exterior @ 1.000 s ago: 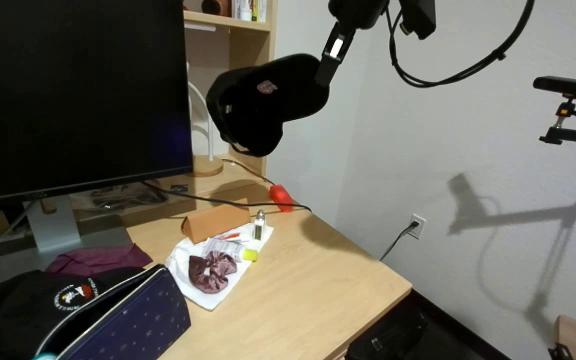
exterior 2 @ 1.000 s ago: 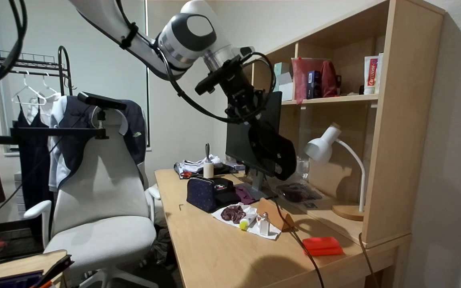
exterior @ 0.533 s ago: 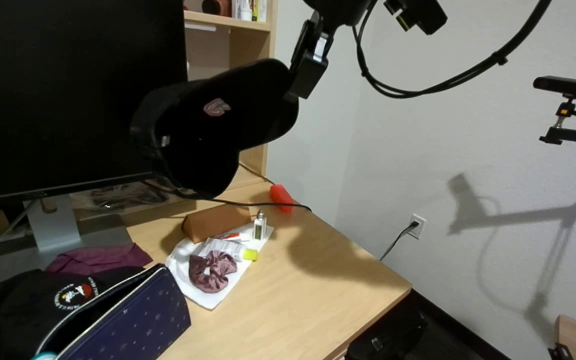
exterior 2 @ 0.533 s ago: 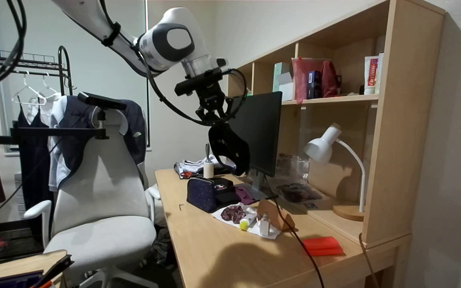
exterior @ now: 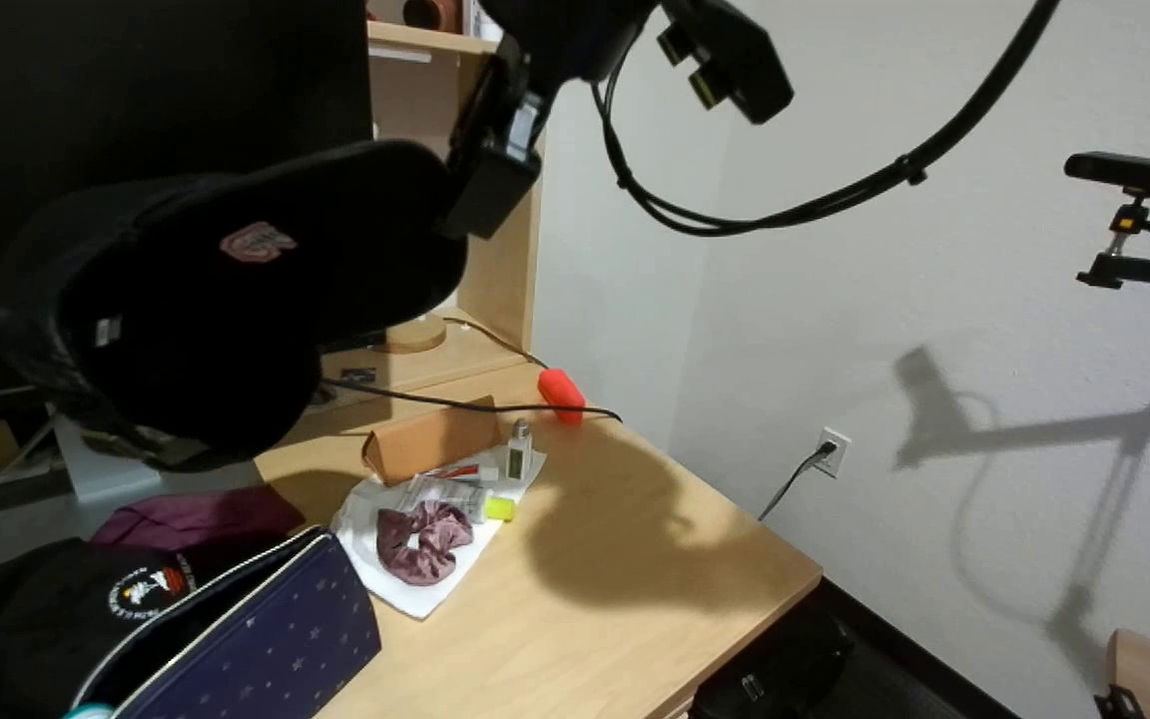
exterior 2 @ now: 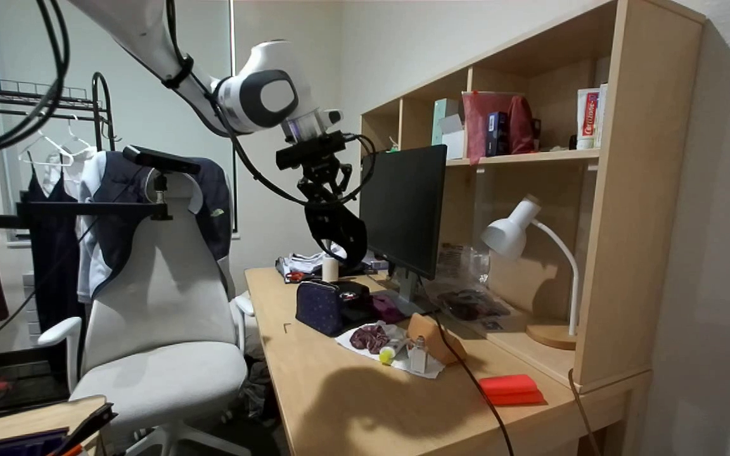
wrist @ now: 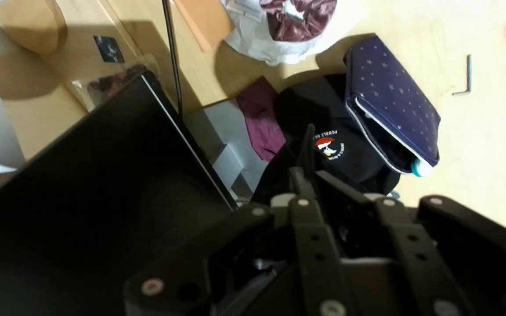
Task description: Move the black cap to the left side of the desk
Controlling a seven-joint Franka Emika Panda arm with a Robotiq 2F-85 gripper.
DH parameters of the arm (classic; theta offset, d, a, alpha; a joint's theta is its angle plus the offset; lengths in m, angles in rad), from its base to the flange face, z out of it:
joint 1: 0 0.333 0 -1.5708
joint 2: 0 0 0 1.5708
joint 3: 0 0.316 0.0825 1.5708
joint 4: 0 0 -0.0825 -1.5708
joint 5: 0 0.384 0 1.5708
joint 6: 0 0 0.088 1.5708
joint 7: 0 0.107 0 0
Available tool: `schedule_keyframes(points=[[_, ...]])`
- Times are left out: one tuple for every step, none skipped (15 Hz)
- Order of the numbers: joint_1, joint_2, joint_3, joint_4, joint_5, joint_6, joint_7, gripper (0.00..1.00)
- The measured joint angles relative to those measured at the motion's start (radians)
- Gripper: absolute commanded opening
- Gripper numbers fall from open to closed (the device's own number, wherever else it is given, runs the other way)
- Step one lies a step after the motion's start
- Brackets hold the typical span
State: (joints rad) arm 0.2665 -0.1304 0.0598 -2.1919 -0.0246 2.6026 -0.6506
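A black cap (exterior: 196, 330) hangs in the air above the desk (exterior: 615, 639), its hollow inside facing the camera in an exterior view. My gripper (exterior: 470, 205) is shut on the edge of its brim. In an exterior view the cap (exterior 2: 347, 237) hangs below the gripper (exterior 2: 315, 206), in front of the monitor. In the wrist view the gripper (wrist: 308, 175) has a thin dark brim edge between its fingers; the rest of the held cap is hard to make out. A second black cap with a round logo (wrist: 354, 149) lies on the desk.
A navy starred pouch (wrist: 389, 96) leans against the lying cap. The monitor (exterior 2: 403, 209) stands behind. A scrunchie (exterior: 425, 544), small bottles and an orange case (exterior: 435, 439) lie near the middle. A red pouch (exterior 2: 511, 389), a black cable and a lamp (exterior 2: 507, 234) are farther along.
The gripper has carried the cap leftward and lower in both exterior views, and it looks larger in an exterior view. The grip on the brim stays shut. The desk objects have not moved.
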Motion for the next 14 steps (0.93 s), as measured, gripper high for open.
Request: schedule_keyframes(points=[[0.002,0.03,0.008,0.011,0.015,0.037,-0.018,0.09],[0.002,0.067,0.017,0.025,0.022,0.078,-0.032,0.09],[0.001,0.106,0.025,0.041,0.021,0.123,-0.039,0.09],[-0.001,0.153,0.034,0.062,0.021,0.176,-0.048,0.09],[0.001,0.2,0.037,0.084,0.021,0.226,-0.056,0.09],[0.002,0.249,0.041,0.109,0.024,0.271,-0.068,0.09],[0.001,0.298,0.047,0.135,0.03,0.311,-0.082,0.09],[0.0,0.346,0.054,0.162,0.034,0.345,-0.095,0.09],[-0.001,0.395,0.063,0.191,0.035,0.375,-0.102,0.09],[-0.005,0.439,0.073,0.219,0.035,0.401,-0.112,0.09],[-0.013,0.48,0.089,0.246,0.035,0.425,-0.123,0.09],[-0.026,0.52,0.11,0.273,0.035,0.45,-0.134,0.09],[-0.042,0.556,0.135,0.298,0.035,0.475,-0.146,0.09],[-0.06,0.589,0.164,0.322,0.035,0.493,-0.161,0.09]])
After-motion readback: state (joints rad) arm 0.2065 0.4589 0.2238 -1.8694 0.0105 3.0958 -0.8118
